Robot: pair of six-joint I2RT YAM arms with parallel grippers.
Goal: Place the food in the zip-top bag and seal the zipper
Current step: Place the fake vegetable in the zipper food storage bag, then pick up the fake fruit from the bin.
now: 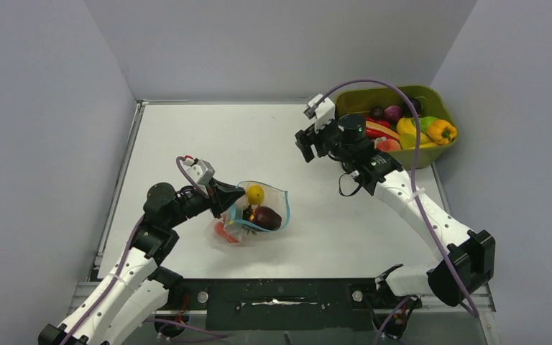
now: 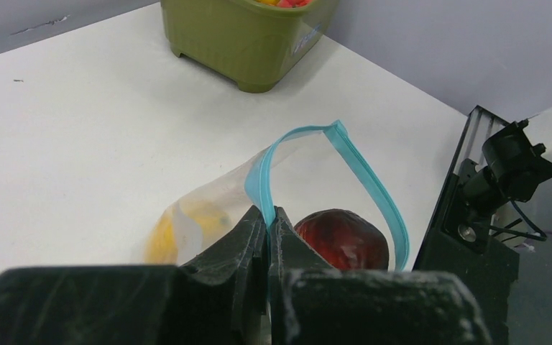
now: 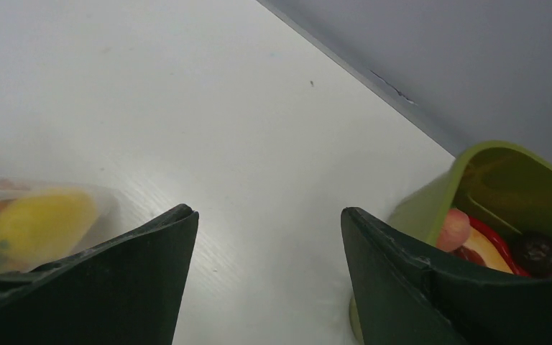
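Observation:
The clear zip-top bag lies near the table's front left, its mouth open. Its teal zipper curves in a loop. Inside show a yellow piece, a dark maroon piece and a red piece. My left gripper is shut on the zipper strip at the bag's left edge, holding it up; the maroon piece lies just right of my fingers. My right gripper is open and empty above bare table, between the bag and the tub. The yellow piece shows blurred in the right wrist view.
An olive-green tub at the back right holds more toy food: yellow, orange, red and dark purple pieces. It also shows in the left wrist view and the right wrist view. Grey walls enclose the table.

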